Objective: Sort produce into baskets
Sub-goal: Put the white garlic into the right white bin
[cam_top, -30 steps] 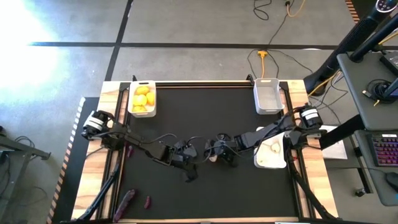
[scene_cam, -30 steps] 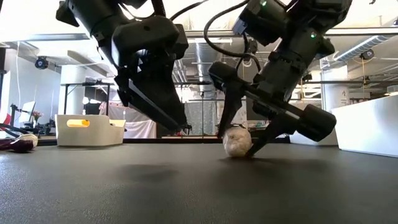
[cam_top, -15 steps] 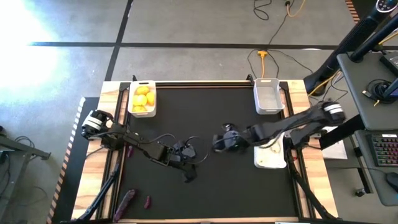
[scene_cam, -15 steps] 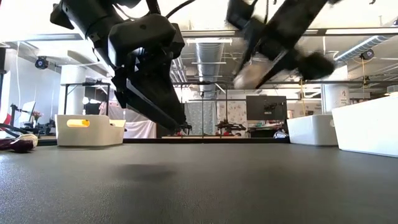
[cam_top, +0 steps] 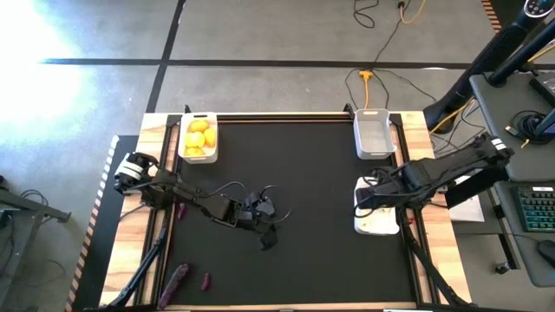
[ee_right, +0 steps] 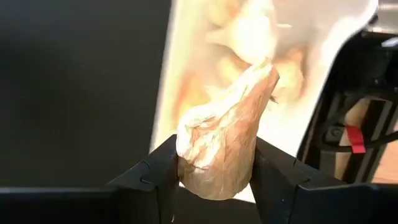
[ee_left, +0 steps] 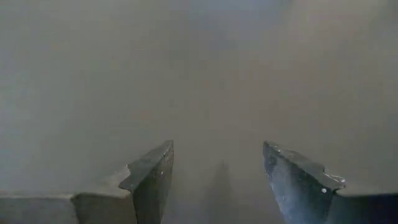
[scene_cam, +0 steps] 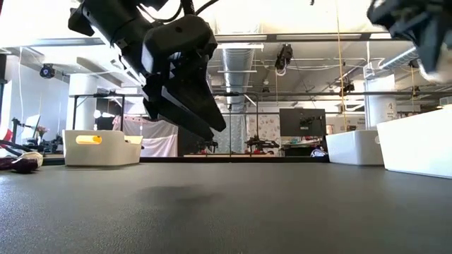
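My right gripper (cam_top: 368, 196) hangs over the near right basket (cam_top: 378, 230), shut on a papery white garlic bulb (ee_right: 224, 146). More garlic bulbs (ee_right: 249, 34) lie in that basket below it. My left gripper (cam_top: 264, 232) hovers open over the mat's middle with nothing between its fingers (ee_left: 152, 177). The far left basket (cam_top: 198, 156) holds yellow lemons (cam_top: 198, 137). The far right basket (cam_top: 373, 134) shows nothing inside. Two purple eggplant pieces (cam_top: 176, 279) lie on the mat's near left corner. My right gripper pinches the garlic bulb's wide lower body (ee_right: 186, 171) between its two fingers (ee_right: 155, 171), one on each side. The fingers come from above, pointing steeply down. The bulb is lifted clear, its tapered end (ee_right: 264, 71) pointing down toward the basket.
A third purple piece (cam_top: 182, 210) lies by the left arm near the mat's left edge. In the low view the near right basket's wall (scene_cam: 417, 144) stands tall at the right and the lemon basket (scene_cam: 99, 147) far left. The black mat (cam_top: 312, 260) lies bare between them.
My right gripper has taken hold of the garlic bulb that lay on the mat's middle, lifted it clear and carried it up and toward the table's right edge, over the near right basket. It has tipped from slanting to pointing steeply down.
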{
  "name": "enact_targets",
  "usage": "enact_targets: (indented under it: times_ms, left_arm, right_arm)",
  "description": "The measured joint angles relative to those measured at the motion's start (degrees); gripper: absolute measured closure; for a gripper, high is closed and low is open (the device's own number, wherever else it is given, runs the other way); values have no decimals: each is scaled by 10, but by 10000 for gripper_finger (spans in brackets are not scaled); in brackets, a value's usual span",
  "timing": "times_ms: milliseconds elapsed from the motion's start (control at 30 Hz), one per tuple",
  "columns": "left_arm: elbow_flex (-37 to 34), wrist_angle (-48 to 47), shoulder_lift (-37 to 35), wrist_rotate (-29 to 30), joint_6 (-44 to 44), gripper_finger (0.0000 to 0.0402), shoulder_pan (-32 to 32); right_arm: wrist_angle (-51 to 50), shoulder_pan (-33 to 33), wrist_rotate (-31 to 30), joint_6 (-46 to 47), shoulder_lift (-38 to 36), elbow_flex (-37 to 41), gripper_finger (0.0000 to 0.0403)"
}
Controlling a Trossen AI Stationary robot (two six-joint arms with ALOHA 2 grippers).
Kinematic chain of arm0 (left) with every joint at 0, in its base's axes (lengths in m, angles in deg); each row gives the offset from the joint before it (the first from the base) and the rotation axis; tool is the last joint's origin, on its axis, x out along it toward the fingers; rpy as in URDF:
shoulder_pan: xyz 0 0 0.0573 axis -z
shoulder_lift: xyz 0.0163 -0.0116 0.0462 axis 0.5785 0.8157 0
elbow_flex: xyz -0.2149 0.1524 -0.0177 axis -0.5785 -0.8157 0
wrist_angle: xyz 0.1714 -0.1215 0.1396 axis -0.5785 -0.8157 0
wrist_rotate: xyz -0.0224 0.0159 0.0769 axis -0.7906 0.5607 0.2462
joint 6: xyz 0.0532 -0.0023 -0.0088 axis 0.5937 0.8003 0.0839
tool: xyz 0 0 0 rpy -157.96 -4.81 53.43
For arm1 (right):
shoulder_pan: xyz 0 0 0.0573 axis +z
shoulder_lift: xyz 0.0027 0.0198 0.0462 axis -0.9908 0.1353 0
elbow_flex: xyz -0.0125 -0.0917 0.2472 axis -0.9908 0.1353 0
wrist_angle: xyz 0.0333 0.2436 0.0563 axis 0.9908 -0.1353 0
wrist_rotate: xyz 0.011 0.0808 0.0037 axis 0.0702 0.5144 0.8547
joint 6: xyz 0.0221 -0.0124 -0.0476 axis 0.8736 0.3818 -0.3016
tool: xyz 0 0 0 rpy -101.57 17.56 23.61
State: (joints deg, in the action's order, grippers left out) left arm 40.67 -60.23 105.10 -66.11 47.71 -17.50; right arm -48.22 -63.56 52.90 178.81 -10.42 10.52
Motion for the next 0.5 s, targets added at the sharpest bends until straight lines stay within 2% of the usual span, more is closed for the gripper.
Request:
enact_targets:
  times_ms: [300,500]
  left_arm:
    - [1,11,0,1,8,170,-12]
    - [2,0,-6,0,8,170,-14]
  right_arm:
    - [78,2,51,-7,-4,115,248]
    - [108,2,61,-15,4,152,235]
